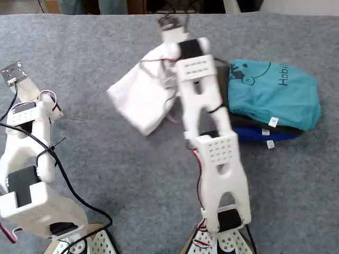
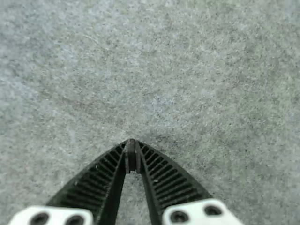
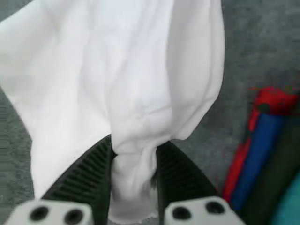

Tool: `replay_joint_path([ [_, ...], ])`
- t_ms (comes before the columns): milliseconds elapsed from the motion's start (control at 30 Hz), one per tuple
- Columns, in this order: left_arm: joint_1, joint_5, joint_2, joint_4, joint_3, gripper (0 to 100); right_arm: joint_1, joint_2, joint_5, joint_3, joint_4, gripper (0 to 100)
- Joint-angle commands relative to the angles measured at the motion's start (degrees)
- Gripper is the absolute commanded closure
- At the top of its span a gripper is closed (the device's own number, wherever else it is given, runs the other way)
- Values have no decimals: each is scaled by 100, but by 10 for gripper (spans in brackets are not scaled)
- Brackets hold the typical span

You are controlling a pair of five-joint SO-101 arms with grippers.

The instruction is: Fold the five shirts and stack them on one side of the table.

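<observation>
The right pincer (image 3: 134, 154) pinches a bunched edge of the white shirt (image 1: 139, 100) just beside the teal-topped stack (image 1: 275, 95); likely the last one, it next needs laying flat on top, while the left pincer (image 2: 131, 157) hangs pressed together over the desk (image 1: 116, 169).

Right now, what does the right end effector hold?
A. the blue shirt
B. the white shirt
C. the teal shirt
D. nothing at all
B: in the right wrist view the right end effector is shut on a bunched part of the white shirt, while the teal shirt lies apart from it, untouched.
</observation>
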Motion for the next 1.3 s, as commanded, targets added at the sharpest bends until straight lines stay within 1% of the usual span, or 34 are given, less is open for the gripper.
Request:
replay_joint_path([
  [0, -40, -9, -53, 44, -303, 971, 554, -725, 360, -268, 44, 984],
  [400, -40, -18, -53, 44, -295, 971, 2497, -1578, 1204, -251, 53, 983],
  [567, -40, -18, -53, 44, -295, 971, 3130, -1974, 1565, 558, 53, 983],
  [667, -40, -18, -53, 44, -286, 971, 3437, -2237, 1626, 1121, 35, 983],
  [833, -40, -26, -53, 44, -286, 971, 3877, -2360, 1644, 1393, 18, 983],
  [967, -40, -26, -53, 44, -268, 971, 4123, -2360, 1802, 1429, 18, 983],
  [1267, -31, -26, -53, 44, -259, 971, 4255, -2360, 1829, 1543, 18, 973],
])
